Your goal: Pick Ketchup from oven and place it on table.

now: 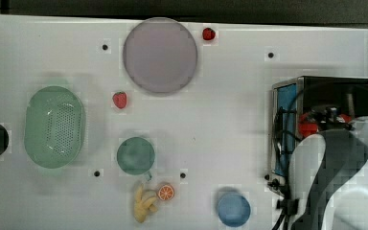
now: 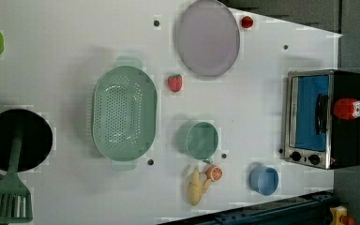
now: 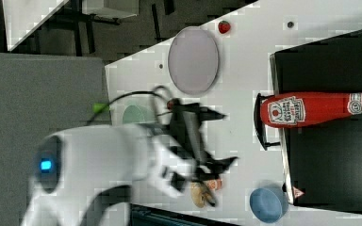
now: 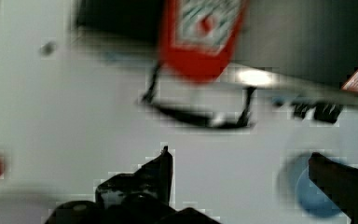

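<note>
The arm (image 3: 108, 155) has a smooth white shell with rounded, bulging segments. A dark grey band (image 1: 335, 163) runs along one link between the white covers. Near the base end, far from the fingers, a round dark joint cap carries a small glowing blue light (image 3: 45, 165). Black cables (image 1: 287, 124) loop loosely beside the arm, and one thin cable (image 3: 136, 96) arcs over the wrist behind the fingers. The gripper (image 3: 219, 141) is black and angular, its two fingers (image 4: 161, 170) dark, tapering to narrow tips and standing wide apart.
</note>
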`<state>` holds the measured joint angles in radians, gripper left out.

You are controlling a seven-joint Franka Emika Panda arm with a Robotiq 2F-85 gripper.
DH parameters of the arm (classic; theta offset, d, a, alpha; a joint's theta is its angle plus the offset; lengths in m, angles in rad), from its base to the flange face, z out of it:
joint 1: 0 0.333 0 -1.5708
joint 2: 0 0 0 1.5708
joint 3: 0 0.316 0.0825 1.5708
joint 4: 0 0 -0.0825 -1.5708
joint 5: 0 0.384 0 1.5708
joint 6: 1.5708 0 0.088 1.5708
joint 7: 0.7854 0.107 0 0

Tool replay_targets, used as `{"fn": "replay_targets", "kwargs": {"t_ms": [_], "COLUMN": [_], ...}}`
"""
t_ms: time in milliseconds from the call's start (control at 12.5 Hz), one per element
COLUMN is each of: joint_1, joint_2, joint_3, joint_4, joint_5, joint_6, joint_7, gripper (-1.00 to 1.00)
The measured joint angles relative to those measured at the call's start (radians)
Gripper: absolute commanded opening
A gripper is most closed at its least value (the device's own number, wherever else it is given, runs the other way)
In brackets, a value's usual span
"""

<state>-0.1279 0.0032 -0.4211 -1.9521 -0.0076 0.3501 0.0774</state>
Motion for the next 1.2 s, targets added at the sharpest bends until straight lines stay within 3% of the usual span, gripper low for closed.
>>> {"fn": "replay_targets", "kwargs": {"t_ms": [480,880,1200], "joint_1": [-0.028,-0.026,-0.024], "joint_2": [0.155,0.252,0.333], "joint_3": [-0.103,-0.117,-0.098], "joint_4": [0.062,0.135,0.066], "joint_5": [0.006,0.161,0.190], "joint_6": [0.170,0.267,0.272], "joint_7": [0.003,0.005,0.005], "gripper": [1.00,1.00,1.00]}}
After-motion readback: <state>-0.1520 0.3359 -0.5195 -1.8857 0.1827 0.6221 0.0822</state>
